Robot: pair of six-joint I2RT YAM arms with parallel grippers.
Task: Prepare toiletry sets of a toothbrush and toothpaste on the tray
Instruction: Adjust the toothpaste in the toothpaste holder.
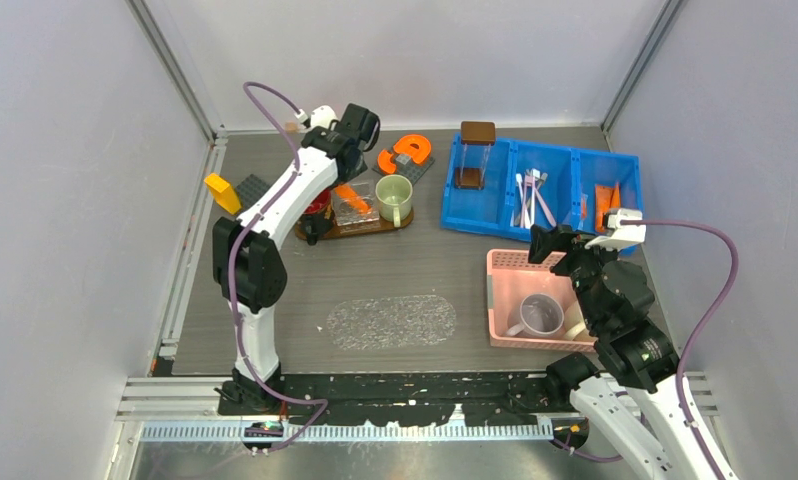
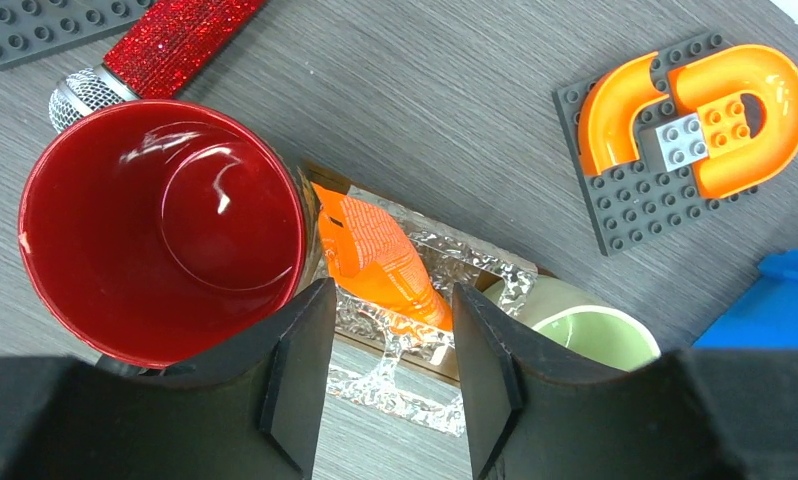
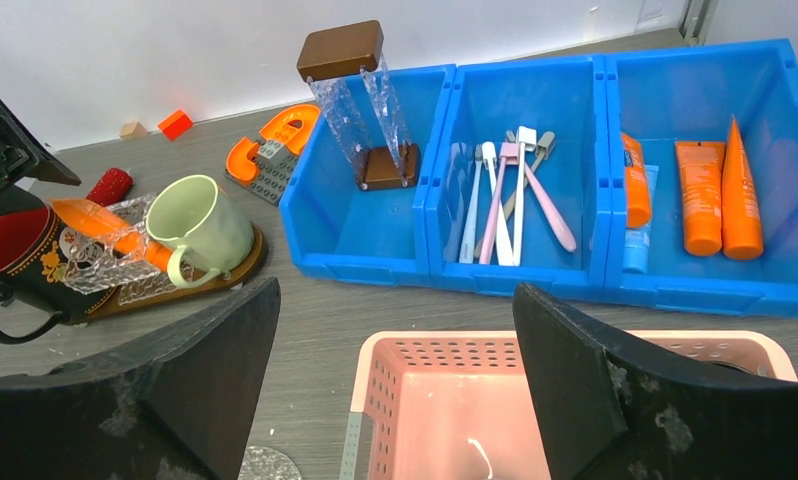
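The left gripper [image 2: 393, 292] hangs over the tray [image 1: 385, 227]. Its fingers are half spread either side of a toothpaste [image 2: 375, 250] lying between the red mug [image 2: 165, 230] and green mug [image 2: 575, 320], seemingly not touching it. The right gripper [image 3: 393, 300] gapes wide and empty above the basket [image 3: 445, 360]. Toothbrushes [image 3: 500, 200] lie in the middle bin [image 3: 515, 280].

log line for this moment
left jaws open above toothpaste tube in clear dish on tray | right jaws open over pink basket | toothbrushes in blue bin

Orange toothpaste [image 2: 375, 250] on tray [image 3: 240, 265], toothbrushes [image 3: 500, 205] in bin [image 3: 515, 280]
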